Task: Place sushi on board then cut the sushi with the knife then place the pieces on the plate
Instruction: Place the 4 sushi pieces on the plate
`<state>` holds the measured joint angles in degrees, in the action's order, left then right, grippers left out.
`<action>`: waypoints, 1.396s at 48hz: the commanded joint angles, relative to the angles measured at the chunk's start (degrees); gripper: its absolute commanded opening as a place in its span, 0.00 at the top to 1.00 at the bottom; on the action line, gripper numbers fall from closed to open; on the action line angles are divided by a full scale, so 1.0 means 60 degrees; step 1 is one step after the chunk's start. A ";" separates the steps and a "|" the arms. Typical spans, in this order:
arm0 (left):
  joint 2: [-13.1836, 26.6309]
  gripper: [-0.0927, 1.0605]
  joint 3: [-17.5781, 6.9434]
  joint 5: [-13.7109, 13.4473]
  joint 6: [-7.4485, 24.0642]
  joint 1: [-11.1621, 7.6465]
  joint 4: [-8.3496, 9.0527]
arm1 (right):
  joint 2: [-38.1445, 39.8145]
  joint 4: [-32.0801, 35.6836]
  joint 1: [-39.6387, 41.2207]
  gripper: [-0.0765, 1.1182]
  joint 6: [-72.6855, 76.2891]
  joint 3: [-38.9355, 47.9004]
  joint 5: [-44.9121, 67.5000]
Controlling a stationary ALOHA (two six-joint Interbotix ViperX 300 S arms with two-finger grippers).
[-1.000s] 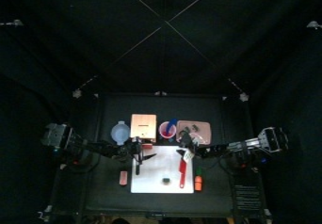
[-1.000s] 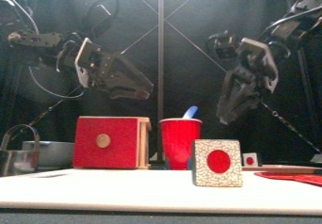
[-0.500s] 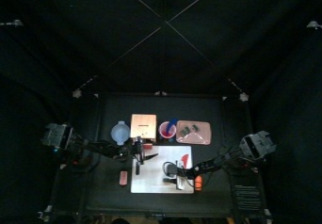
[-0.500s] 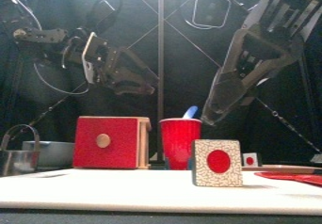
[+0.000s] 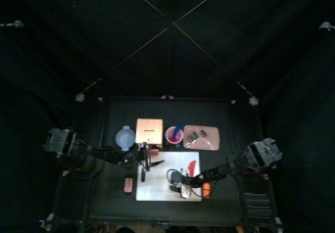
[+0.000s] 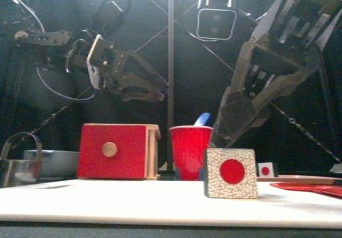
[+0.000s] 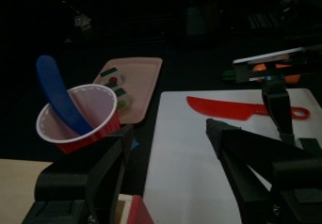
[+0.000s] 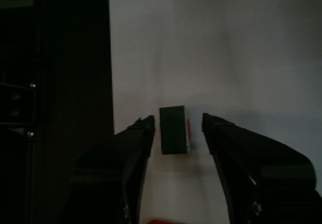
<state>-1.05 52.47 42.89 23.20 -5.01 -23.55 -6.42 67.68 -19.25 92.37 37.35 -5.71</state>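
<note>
While the left gripper (image 7: 170, 134) hangs over the upper-left corner of the white board (image 7: 189, 162) in the top view, jaws spread and empty, the right gripper (image 8: 176, 120) is low over the board's middle. Its jaws sit apart on either side of the sushi piece (image 8: 174, 134), not touching it. The red knife (image 7: 233, 105) lies on the board, and the pink tray (image 7: 132, 75) is just above the board's upper right.

the right gripper (image 5: 171, 176) has moved from the back part of the board (image 5: 151, 168) toward the desk's front edge and to the left. in the front view its arm now looks larger and nearer. its jaws have come to stand apart, one on each side of the sushi (image 8: 174, 132).
</note>
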 commanded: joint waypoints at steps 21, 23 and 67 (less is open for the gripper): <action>-0.0044 0.09 -0.0132 0.0059 -0.0015 -0.0059 0.0015 | -0.0293 -0.0249 0.0059 0.28 0.0000 -0.0308 -0.0015; -0.0044 0.09 -0.0117 0.0044 -0.0015 -0.0059 0.0015 | -0.0293 -0.0278 0.0059 0.32 0.0000 -0.0308 -0.0015; -0.0073 0.09 -0.0015 0.0059 0.0015 -0.0103 0.0015 | 0.5610 -0.2490 0.3926 0.45 -0.0015 0.3955 -0.5493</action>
<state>-0.97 52.91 42.98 23.20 -5.45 -23.55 23.55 52.65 0.44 92.20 59.06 -37.97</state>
